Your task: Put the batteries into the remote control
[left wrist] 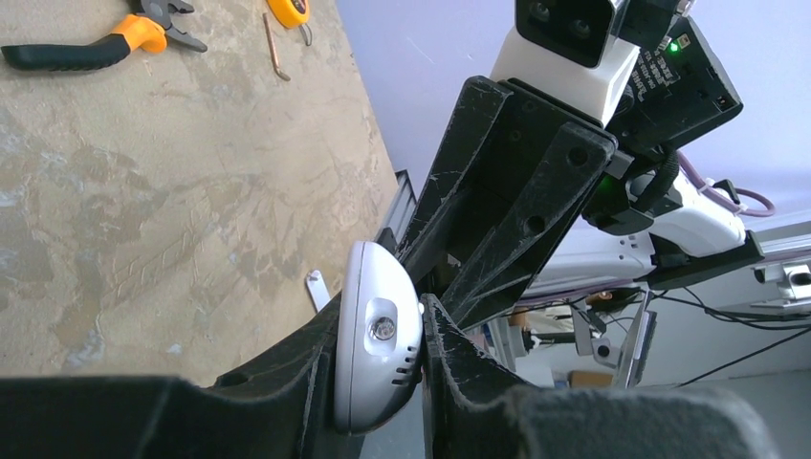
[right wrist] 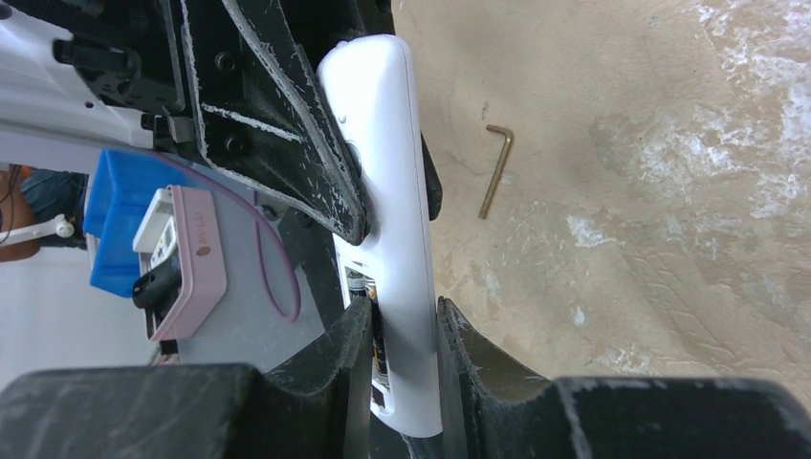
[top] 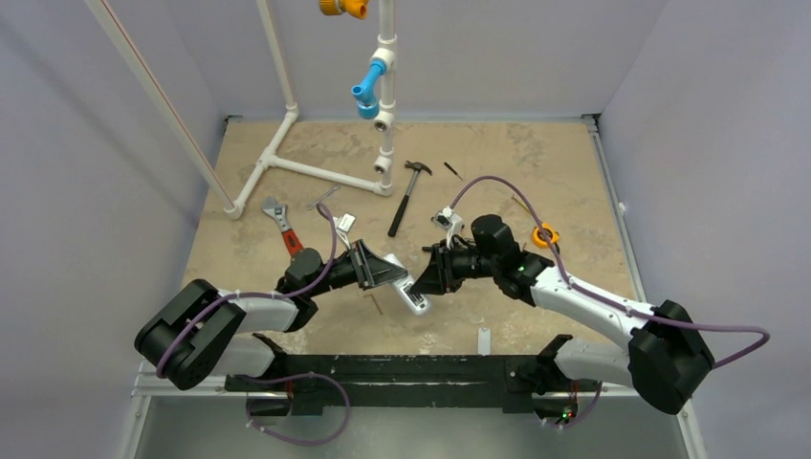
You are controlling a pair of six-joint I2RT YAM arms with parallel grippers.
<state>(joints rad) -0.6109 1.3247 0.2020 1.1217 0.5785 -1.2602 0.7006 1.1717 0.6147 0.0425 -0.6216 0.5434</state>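
Observation:
The white remote control (top: pixel 412 295) is held above the table between both grippers. My left gripper (left wrist: pixel 383 325) is shut on its rounded end, where a small clear LED shows; in the top view this gripper (top: pixel 392 279) comes from the left. My right gripper (right wrist: pixel 403 320) is shut on the other end of the remote control (right wrist: pixel 402 191), one finger lying against its open battery bay. Dark batteries (right wrist: pixel 380 349) with orange print sit inside that bay, mostly hidden by the finger. In the top view my right gripper (top: pixel 428 275) comes from the right.
A small white cover strip (top: pixel 484 340) lies near the front edge. A brass hex key (right wrist: pixel 497 167) lies to the left of the remote. A hammer (top: pixel 409 191), red-handled wrench (top: pixel 280 225), silver metal piece (top: pixel 344 225), orange tape measure (top: pixel 545 234), pliers (left wrist: pixel 96 43) and a white pipe frame (top: pixel 316 167) lie farther back.

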